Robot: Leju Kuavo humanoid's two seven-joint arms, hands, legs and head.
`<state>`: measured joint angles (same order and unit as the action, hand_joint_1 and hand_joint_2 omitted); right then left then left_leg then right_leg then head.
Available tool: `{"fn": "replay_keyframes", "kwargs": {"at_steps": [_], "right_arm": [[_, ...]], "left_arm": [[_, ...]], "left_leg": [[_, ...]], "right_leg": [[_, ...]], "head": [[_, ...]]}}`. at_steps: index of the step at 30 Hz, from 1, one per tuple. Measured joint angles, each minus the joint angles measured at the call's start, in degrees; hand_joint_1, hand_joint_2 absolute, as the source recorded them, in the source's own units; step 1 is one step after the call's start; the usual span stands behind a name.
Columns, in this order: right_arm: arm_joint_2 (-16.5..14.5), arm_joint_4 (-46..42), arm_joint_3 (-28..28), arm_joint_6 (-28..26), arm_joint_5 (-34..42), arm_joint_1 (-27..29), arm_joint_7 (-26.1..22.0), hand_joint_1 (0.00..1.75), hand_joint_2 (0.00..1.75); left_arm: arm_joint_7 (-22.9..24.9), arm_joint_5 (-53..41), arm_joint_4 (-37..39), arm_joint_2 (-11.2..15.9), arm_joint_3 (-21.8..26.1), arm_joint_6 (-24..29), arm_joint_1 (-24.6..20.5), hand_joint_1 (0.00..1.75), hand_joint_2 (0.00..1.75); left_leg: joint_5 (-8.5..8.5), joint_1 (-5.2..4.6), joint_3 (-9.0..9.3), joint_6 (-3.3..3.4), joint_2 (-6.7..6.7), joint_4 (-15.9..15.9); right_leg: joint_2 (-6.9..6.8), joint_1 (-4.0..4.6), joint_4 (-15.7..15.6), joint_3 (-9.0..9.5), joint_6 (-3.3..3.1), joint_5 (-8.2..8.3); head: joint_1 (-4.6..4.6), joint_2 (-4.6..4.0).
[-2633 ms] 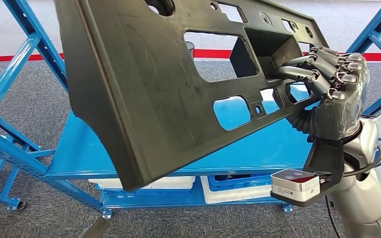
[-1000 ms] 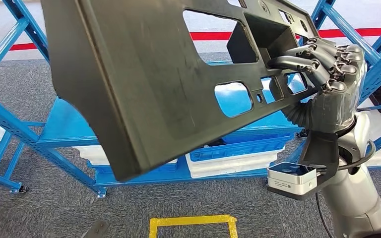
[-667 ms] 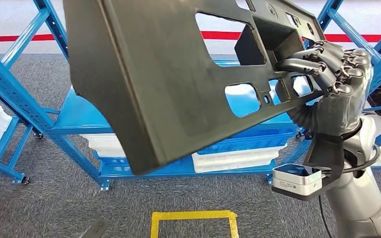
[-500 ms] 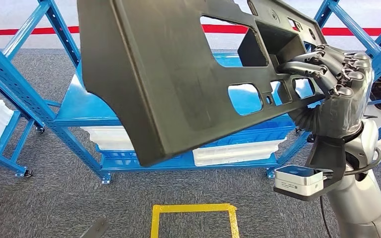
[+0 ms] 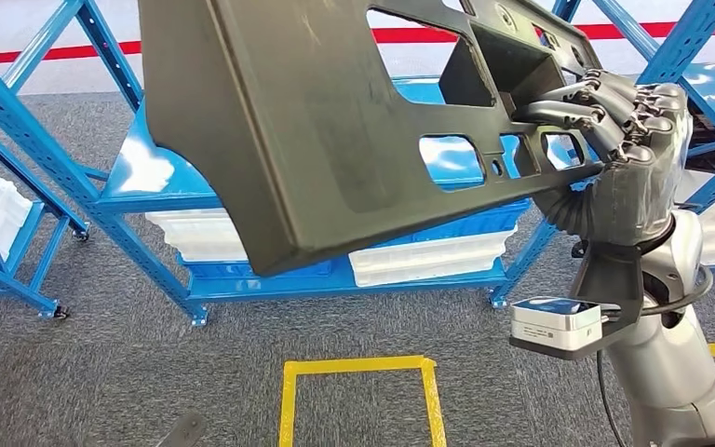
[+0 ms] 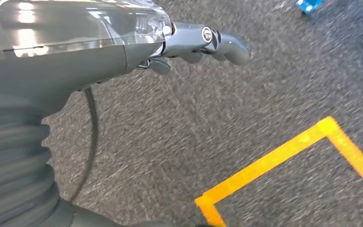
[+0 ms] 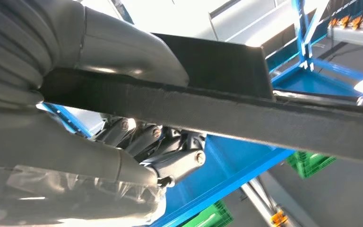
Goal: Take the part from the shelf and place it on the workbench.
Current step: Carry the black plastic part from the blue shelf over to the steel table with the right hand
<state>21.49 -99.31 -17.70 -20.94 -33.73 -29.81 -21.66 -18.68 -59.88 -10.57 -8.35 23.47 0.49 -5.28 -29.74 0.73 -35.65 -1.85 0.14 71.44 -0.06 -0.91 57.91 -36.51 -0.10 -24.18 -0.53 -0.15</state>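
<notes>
The part [image 5: 317, 140] is a large black plastic panel with several cut-outs, held up high and tilted in front of the blue shelf. My right hand [image 5: 628, 140] grips its right end, fingers hooked over the rim by a recessed pocket and thumb underneath. In the right wrist view the part's dark edge [image 7: 246, 118] runs across between the thumb and the fingers of my right hand [image 7: 123, 156]. My left hand [image 6: 123, 38] hangs over the grey carpet, fingers [image 6: 217, 42] stretched out and holding nothing.
A blue shelf rack [image 5: 149, 177] stands ahead on the carpet, with white bins [image 5: 428, 261] on its lowest level. More blue racks stand to the left and right. A yellow tape square [image 5: 354, 368] marks the floor in front of me, and the left wrist view shows yellow tape [image 6: 274, 156].
The whole view has shifted: the shelf now lies farther off and the yellow floor square has come into sight. The part stays in my right hand's grip.
</notes>
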Motion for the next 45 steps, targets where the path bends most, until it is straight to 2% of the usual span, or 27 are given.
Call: {"fn": "replay_keyframes", "kwargs": {"at_steps": [1,3,4,6,8,10,11,12,14,16,18,20,22,24,26,27,29,31,33,35,37,38,40,42,43,44,45], "right_arm": [[0.0,0.0,0.0,0.0,0.0,-0.1,0.0,1.75,1.75],[0.0,0.1,0.0,0.0,0.0,-0.5,0.0,1.75,1.75],[0.0,0.1,0.0,0.0,0.0,-0.6,0.0,1.75,1.75],[0.0,0.3,0.0,-0.1,0.0,-0.8,0.0,1.75,1.75],[0.0,0.6,0.0,-0.1,0.0,-0.9,0.0,1.75,1.75],[0.0,0.8,0.0,-0.1,0.0,-1.0,0.0,1.75,1.75],[0.0,1.0,0.0,-0.1,0.0,-1.0,0.0,1.75,1.75],[0.0,1.1,0.0,-0.1,0.0,-1.0,0.0,1.75,1.75],[0.0,1.3,0.0,-0.1,0.0,-1.1,0.0,1.75,1.75],[0.0,1.4,0.0,-0.1,0.0,-1.2,0.0,1.75,1.75],[0.0,1.4,0.0,-0.1,0.0,-1.4,0.0,1.75,1.75],[-0.1,1.4,0.0,-0.2,0.0,-1.3,0.0,1.75,1.75],[-0.2,1.4,0.0,-0.3,0.0,-0.8,0.0,1.75,1.75],[-0.3,1.4,-0.1,-0.3,0.1,-0.4,0.0,1.75,1.75],[-0.5,1.5,-0.1,-0.5,0.2,-0.3,-0.1,1.75,1.75],[-0.6,1.5,-0.1,-0.6,0.3,-0.1,-0.1,1.75,1.75],[-0.7,1.5,-0.1,-0.7,0.3,0.3,-0.1,1.75,1.75],[-0.8,1.5,0.0,-0.8,0.3,0.6,-0.1,1.75,1.75],[-0.8,1.5,0.0,-0.8,0.3,0.6,-0.1,1.75,1.75],[-0.8,1.5,0.1,-0.9,0.3,0.6,-0.3,1.75,1.75],[-0.8,1.5,0.1,-1.0,0.4,0.7,-0.4,1.75,1.75],[-0.8,1.5,0.1,-0.9,0.5,0.7,-0.5,1.75,1.75],[-0.8,1.5,0.2,-0.9,0.9,0.8,-0.6,1.75,1.75],[-0.8,1.5,0.2,-0.8,1.3,1.2,-0.7,1.75,1.75],[-0.8,1.5,0.2,-0.7,1.6,1.4,-0.7,1.75,1.75],[-0.8,1.5,0.3,-0.6,1.9,1.6,-0.8,1.75,1.75],[-0.8,1.5,0.3,-0.4,2.1,1.6,-0.9,1.75,1.75]], "left_arm": [[0.0,0.0,0.0,0.0,0.0,0.0,-0.1,0.0,1.75],[0.1,-0.1,-0.1,0.0,0.0,0.0,-0.2,0.0,1.75],[0.1,-0.1,-0.1,0.0,0.0,0.0,-0.3,0.0,1.75],[0.2,-0.2,-0.1,0.0,0.0,0.0,-0.3,0.0,1.75],[0.3,-0.2,-0.1,0.0,0.0,0.0,-0.4,0.0,1.75],[0.3,-0.2,-0.1,0.0,0.1,0.0,-0.5,0.0,1.75],[0.3,-0.2,-0.1,0.0,0.1,0.0,-0.5,0.0,1.75],[0.3,-0.2,-0.1,0.0,0.1,0.0,-0.5,0.0,1.75],[0.3,-0.2,-0.1,0.0,0.1,0.0,-0.5,0.0,1.75],[0.3,-0.3,-0.1,0.0,0.1,0.0,-0.6,0.0,1.75],[0.3,-0.3,-0.1,0.0,0.1,0.0,-0.6,0.0,1.75],[0.3,-0.3,-0.1,0.1,0.1,0.0,-0.6,0.0,1.75],[0.3,-0.3,-0.1,0.2,0.1,0.0,-0.5,0.0,1.75],[0.3,-0.3,0.0,0.3,0.0,0.0,-0.3,0.0,1.75],[0.3,-0.4,0.0,0.4,0.0,-0.1,-0.4,0.0,1.75],[0.2,-0.4,0.0,0.4,0.0,-0.2,-0.4,0.0,1.75],[0.1,-0.4,-0.1,0.5,0.0,-0.3,-0.4,0.0,1.75],[-0.1,-0.4,-0.1,0.5,0.0,-0.3,-0.5,0.0,1.75],[-0.5,-0.4,-0.1,0.5,0.0,-0.3,-0.7,0.0,1.75],[-1.3,-0.4,-0.1,0.5,0.0,-0.3,-0.7,0.0,1.75],[-2.0,-0.5,-0.1,0.4,0.0,-0.4,-0.6,0.0,1.75],[-2.1,-0.5,-0.1,0.4,0.0,-0.4,-0.6,0.0,1.75],[-2.3,-0.4,-0.1,0.5,0.1,-0.5,-0.6,0.0,1.75],[-2.3,-0.3,-0.1,0.5,0.1,-0.5,-0.6,0.0,1.75],[-2.3,-0.3,-0.1,0.5,0.2,-0.5,-0.6,0.0,1.75],[-2.3,-0.3,-0.1,0.5,0.2,-0.5,-0.5,0.0,1.75],[-2.3,-0.3,-0.1,0.5,0.2,-0.5,-0.5,0.0,1.75]], "left_leg": [[0.32,0.05,3.26,0.0,-0.01,-4.4],[-1.15,-0.06,8.15,0.12,-0.13,-11.9],[-1.89,-0.24,9.08,0.25,-0.2,-13.7],[-1.42,-0.38,8.59,0.95,-0.16,-14.0],[-0.17,-0.35,7.32,2.01,0.1,-14.0],[1.33,-0.41,5.48,2.63,0.26,-13.9],[2.1,-0.48,4.41,2.71,0.3,-13.8],[2.84,-0.55,3.3,2.74,0.33,-13.7],[4.15,-0.61,1.06,2.64,0.36,-13.3],[5.21,-0.67,-0.8,2.36,0.34,-12.6],[6.22,-0.78,-1.95,1.86,0.28,-12.2],[7.37,-0.81,-2.7,1.23,0.23,-12.1],[7.04,-0.66,-3.44,0.63,0.15,-11.6],[2.61,-0.41,-4.5,0.24,0.06,-8.0],[-3.04,-0.27,-5.59,0.05,0.03,-1.0],[-4.18,-0.23,-5.72,-0.05,0.03,2.3],[-2.27,-0.07,-4.05,-0.2,0.03,4.3],[0.58,0.22,0.8,-0.32,0.02,-0.8],[-0.66,0.26,6.64,-0.31,-0.06,-9.2],[-2.48,0.04,9.01,0.06,-0.16,-13.5],[-1.89,0.0,8.39,0.93,-0.05,-13.6],[-1.39,-0.01,7.94,1.44,0.07,-13.6],[-0.42,-0.04,6.85,2.13,0.32,-13.5],[0.3,-0.13,5.79,2.33,0.39,-13.4],[0.56,-0.15,5.32,2.32,0.41,-13.3],[0.74,-0.15,4.94,2.29,0.46,-13.1],[0.83,-0.15,4.69,2.25,0.59,-12.9]], "right_leg": [[0.0,0.05,0.1,-0.61,0.27,0.53],[-0.06,0.16,0.3,-1.27,0.87,1.62],[-0.12,0.18,0.3,-1.43,1.19,2.16],[-0.2,0.03,0.3,-1.61,1.91,2.66],[-0.16,-0.07,2.7,-2.65,2.35,-0.63],[-0.13,-0.1,9.5,-4.62,2.44,-6.76],[-0.12,-0.11,13.3,-5.37,2.49,-8.77],[-0.12,-0.12,16.3,-5.63,2.52,-9.36],[-0.12,-0.11,17.1,-3.69,2.45,-6.72],[-0.12,-0.05,11.0,1.7,2.09,-4.4],[-0.1,0.22,3.1,7.14,1.7,-5.75],[-0.03,0.51,-0.2,8.55,1.47,-7.02],[-0.1,0.18,-0.2,7.26,1.01,-6.2],[-0.23,-0.2,-0.3,5.73,0.39,-4.91],[-0.25,-0.15,-0.3,4.2,0.11,-3.62],[-0.25,-0.15,-0.2,3.4,0.11,-2.9],[-0.25,-0.21,-0.1,1.62,0.25,-1.45],[-0.24,-0.28,0.2,0.0,0.64,-0.27],[-0.24,-0.15,0.6,-0.96,1.21,0.53],[-0.28,-0.03,0.7,-1.31,1.8,1.41],[-0.27,-0.09,0.9,-1.69,2.34,1.63],[-0.23,-0.14,2.1,-2.32,2.53,0.57],[-0.15,-0.2,7.9,-4.73,2.68,-3.58],[-0.14,-0.2,15.3,-7.09,2.73,-7.18],[-0.14,-0.21,16.9,-7.16,2.73,-7.62],[-0.14,-0.21,16.3,-6.18,2.7,-7.09],[-0.26,-0.2,13.5,-4.1,2.64,-5.74]], "head": [[0.03,0.0],[0.02,0.0],[0.01,0.0],[-0.01,0.0],[-0.17,0.0],[-0.41,0.0],[-0.49,0.0],[-0.56,0.0],[-0.67,0.0],[-0.8,0.0],[-0.9,0.0],[-0.9,0.0],[-0.82,0.0],[-0.45,0.0],[-0.04,0.0],[0.07,0.0],[0.19,0.0],[0.23,0.0],[0.24,0.0],[0.13,0.0],[0.0,0.0],[-0.08,0.0],[-0.34,0.0],[-0.55,0.0],[-0.61,0.0],[-0.69,0.0],[-0.83,0.0]]}}
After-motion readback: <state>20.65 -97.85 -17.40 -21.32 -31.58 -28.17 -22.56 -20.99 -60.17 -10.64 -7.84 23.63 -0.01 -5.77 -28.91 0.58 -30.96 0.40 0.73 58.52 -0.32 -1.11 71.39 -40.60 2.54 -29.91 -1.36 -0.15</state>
